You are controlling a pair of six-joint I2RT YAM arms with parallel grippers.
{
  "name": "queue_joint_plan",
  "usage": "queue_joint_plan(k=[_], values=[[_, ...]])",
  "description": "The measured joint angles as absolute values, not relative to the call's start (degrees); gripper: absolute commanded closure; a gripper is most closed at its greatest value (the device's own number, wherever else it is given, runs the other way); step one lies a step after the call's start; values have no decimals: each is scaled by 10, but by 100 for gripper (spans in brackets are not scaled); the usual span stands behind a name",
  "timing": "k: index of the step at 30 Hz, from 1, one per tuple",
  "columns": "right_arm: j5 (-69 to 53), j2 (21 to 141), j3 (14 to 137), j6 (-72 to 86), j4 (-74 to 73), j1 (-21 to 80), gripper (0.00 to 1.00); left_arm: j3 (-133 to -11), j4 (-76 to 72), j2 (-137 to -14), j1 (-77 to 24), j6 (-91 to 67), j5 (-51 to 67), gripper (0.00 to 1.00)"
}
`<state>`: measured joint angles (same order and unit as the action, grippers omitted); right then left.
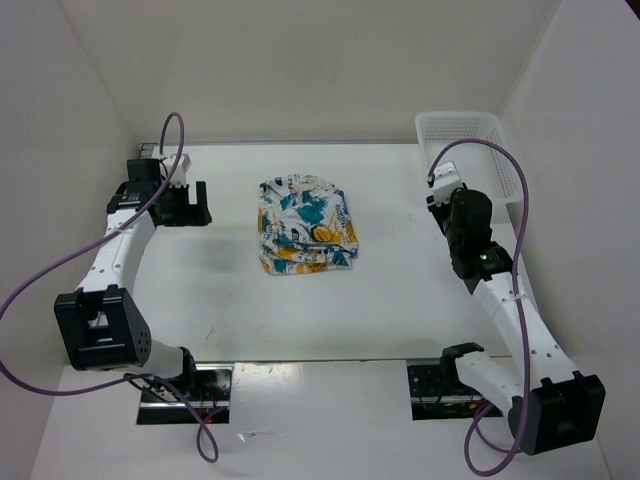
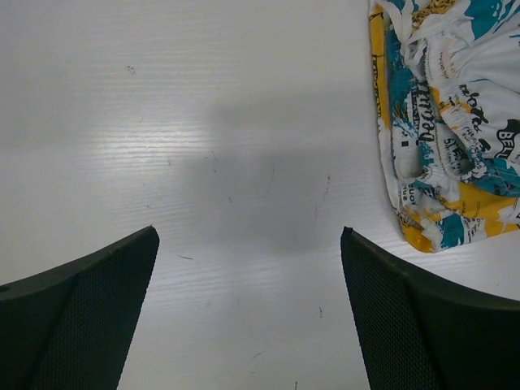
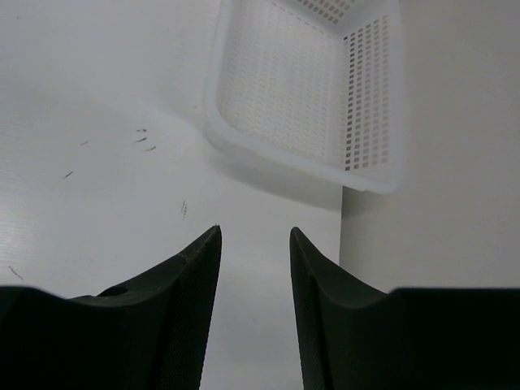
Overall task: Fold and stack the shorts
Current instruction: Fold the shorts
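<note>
The shorts (image 1: pixel 303 224), white cloth with a teal, yellow and black print, lie folded in a pile in the middle of the table. Their near edge also shows at the upper right of the left wrist view as the shorts (image 2: pixel 443 130). My left gripper (image 1: pixel 185 203) hovers to the left of the pile, open wide with only bare table between its fingers (image 2: pixel 406 325). Over the right side of the table, my right gripper (image 1: pixel 440 190) points toward the basket. Its fingers (image 3: pixel 191 301) stand partly apart and hold nothing.
A white lattice basket (image 1: pixel 465 140) stands at the back right corner against the wall, seen close in the right wrist view as the basket (image 3: pixel 309 97). White walls close in the table on the left, back and right.
</note>
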<state>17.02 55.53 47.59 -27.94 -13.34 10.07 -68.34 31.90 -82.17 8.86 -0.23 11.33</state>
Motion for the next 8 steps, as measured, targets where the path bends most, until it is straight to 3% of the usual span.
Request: queue_joint_plan(k=[8], values=[[162,544,471,-278,-138,101,50,-674,312,-810,89,-2,112,0]])
